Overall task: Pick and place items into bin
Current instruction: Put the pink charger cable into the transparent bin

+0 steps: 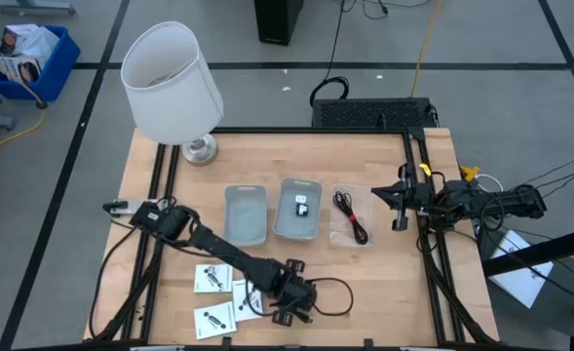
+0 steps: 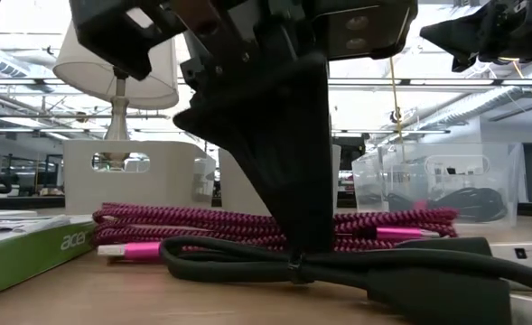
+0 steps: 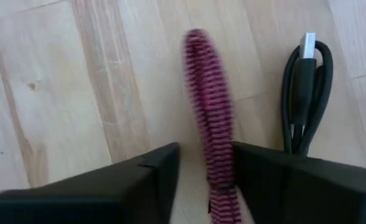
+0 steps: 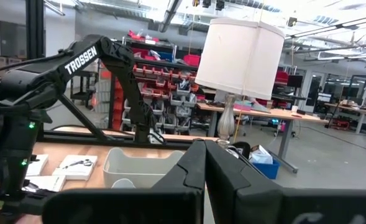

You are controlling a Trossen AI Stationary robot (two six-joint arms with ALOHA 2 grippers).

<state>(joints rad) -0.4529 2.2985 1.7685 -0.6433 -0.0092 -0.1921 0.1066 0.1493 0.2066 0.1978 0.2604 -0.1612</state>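
My left gripper [image 1: 291,302] is down at the table's near edge, open, its fingers on either side of a magenta-and-black braided cable bundle [image 3: 206,106] that lies flat on the wood. The gripper hides the bundle in the high view. A black USB cable [image 3: 304,93] lies coiled just in front of it, on the near side. Three white square packets [image 1: 211,278] lie flat to the gripper's left. My right gripper [image 1: 399,200] hovers shut over the table's right side, beside the clear bin. My left gripper [image 3: 204,155] comes from above, pointing down, with its fingers across the braided bundle near its middle [image 3: 217,174]. The bundle runs close along one finger [image 3: 263,171] and leaves a gap to the other. Whether it touches that finger, I cannot tell.
Three bins stand in a row mid-table: a white one [image 1: 246,216], one [image 1: 311,185] with a small black-and-white item inside, and a clear one [image 1: 337,193] with a black cable in it. The big white lamp [image 1: 174,83] stands at the far left corner.
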